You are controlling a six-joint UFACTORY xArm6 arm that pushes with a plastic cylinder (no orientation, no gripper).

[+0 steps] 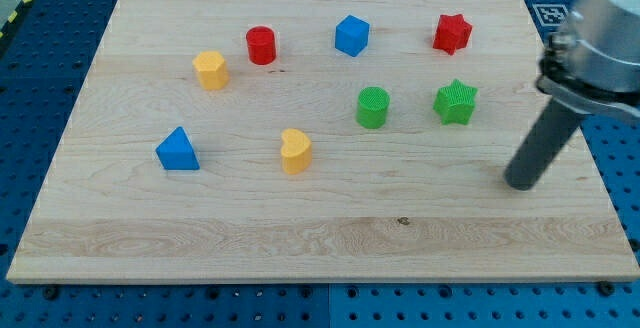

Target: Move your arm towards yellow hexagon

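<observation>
On the wooden board (300, 233), my tip (521, 182) stands far from the yellow hexagon (210, 70).

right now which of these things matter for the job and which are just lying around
For the job: yellow hexagon; my tip, far off at the view's right.

Lying about: red cylinder; blue cube; red star; green cylinder; green star; yellow heart; blue triangle.

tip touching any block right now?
No: my tip sits on bare board at the view's right, apart from the green star, the nearest block, and far from the yellow hexagon.
</observation>
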